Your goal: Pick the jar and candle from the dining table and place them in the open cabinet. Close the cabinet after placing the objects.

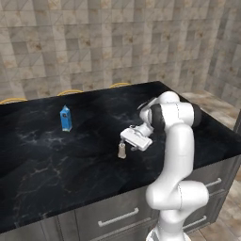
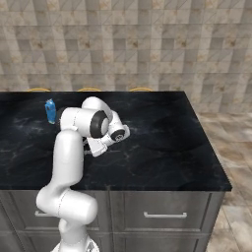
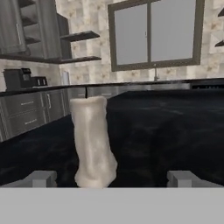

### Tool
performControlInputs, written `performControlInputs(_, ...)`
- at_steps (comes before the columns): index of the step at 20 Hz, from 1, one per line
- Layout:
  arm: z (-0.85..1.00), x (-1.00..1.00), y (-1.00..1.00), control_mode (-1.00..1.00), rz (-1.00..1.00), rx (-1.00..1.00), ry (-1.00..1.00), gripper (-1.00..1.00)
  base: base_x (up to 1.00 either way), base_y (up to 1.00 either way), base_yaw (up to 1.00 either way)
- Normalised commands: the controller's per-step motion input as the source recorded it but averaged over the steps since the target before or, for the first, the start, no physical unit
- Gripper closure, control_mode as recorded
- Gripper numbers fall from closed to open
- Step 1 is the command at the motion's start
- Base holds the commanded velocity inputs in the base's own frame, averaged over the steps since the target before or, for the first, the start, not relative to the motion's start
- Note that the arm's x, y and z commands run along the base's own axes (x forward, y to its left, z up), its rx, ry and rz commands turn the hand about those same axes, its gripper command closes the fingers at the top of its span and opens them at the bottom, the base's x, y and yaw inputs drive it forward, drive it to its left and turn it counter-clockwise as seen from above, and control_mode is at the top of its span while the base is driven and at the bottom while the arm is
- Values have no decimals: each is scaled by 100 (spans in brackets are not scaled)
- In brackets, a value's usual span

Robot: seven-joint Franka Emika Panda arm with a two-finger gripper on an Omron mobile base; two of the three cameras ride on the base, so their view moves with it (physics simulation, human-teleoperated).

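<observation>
Gripper [image 3: 112,178] spread wide, fingers just short of the candle [image 3: 92,142] (upright); dining table [image 1: 42,160] beneath.

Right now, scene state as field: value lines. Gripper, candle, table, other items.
gripper: open, low over the table, fingertips just short of the candle, not yet closed on it
candle: cream pillar, upright on the table, standing just ahead of the open fingers; also seen in the left base view
dining table: black marble slab, grey drawer fronts beneath
blue carton: upright on the table, well apart from the candle, towards the far edge
grasp status: nothing held
</observation>
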Motion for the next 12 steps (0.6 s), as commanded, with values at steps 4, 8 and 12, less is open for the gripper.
performControlInputs(4, -16, -1, 24, -100, 0, 0, 0, -100, 0, 0, 0)
performControlInputs(8, -14, -8, 27, -100, 0, 0, 0, -100, 0, 0, 0)
performControlInputs(12, -7, -31, 12, -100, 0, 0, 0, -100, 0, 0, 0)
